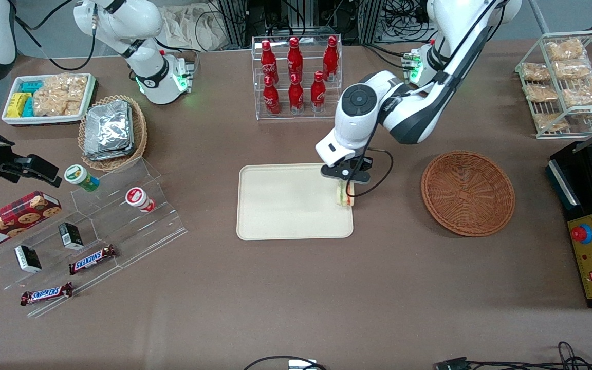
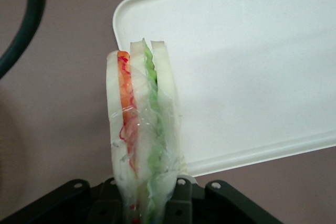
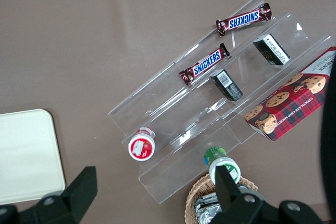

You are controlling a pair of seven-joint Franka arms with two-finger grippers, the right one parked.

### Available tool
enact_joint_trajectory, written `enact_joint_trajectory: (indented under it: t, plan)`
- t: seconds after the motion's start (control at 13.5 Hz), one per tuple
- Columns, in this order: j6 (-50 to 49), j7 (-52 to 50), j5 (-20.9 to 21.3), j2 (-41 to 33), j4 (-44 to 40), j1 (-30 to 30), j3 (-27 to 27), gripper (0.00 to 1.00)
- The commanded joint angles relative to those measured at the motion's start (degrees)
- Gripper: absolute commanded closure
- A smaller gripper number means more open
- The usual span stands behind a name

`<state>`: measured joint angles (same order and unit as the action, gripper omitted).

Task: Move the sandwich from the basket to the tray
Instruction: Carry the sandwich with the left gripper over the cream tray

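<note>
Nearest the front camera, two Snickers bars (image 1: 92, 259) lay at the clear stepped stand (image 1: 121, 226) toward the parked arm's end of the worktop (image 1: 296, 298). Farther in, the cream tray (image 1: 285, 205) sat mid-worktop, its surface bare. At the tray's edge nearest the working arm hung the gripper (image 1: 346, 191), closed on the sandwich (image 1: 345, 195), which it held upright by one end over the tray's rim; the wrist camera showed the sandwich's (image 2: 140, 124) white bread with orange and green layers under clear wrap, the tray (image 2: 252, 66) below it. Whether the sandwich touched the tray could not be told. Beside the tray, toward the working arm's end, the reddish-brown basket (image 1: 468, 192) sat well apart from the gripper. Farthest off stood a clear rack of red bottles (image 1: 296, 72).
</note>
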<state>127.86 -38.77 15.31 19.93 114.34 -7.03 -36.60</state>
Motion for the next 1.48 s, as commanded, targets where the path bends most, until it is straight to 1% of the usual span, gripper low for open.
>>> enact_joint_trajectory:
  t: [0.0,0.15,0.44,0.66,0.89,0.96,1.03,1.11,1.18,1.26,1.4]
  plan:
    - [-0.2,-3.6,4.1,7.0,-5.3,-0.6,0.0,0.8]
    - [-0.2,-6.5,6.8,10.3,-7.8,-4.9,0.4,0.79]
    - [-0.2,-9.8,11.7,15.4,-10.4,-6.2,0.4,0.79]
    - [-0.2,-9.8,13.0,17.3,-10.2,-7.1,0.4,0.79]
    - [-0.4,-10.0,13.1,18.0,-9.7,-7.4,0.4,0.79]
    - [-0.4,-11.1,13.1,18.1,-9.7,-7.5,0.4,0.75]
    - [-0.5,-12.2,13.2,18.3,-9.8,-7.5,0.4,0.59]
    - [-0.7,-13.1,13.2,18.3,-9.8,-7.5,0.4,0.33]
    - [-0.9,-13.4,13.1,18.3,-9.8,-7.5,0.4,0.04]
    - [-0.9,-13.5,13.1,18.2,-9.8,-7.5,0.4,0.0]
    - [-0.9,-13.6,13.1,17.7,-10.4,-7.1,0.4,0.0]
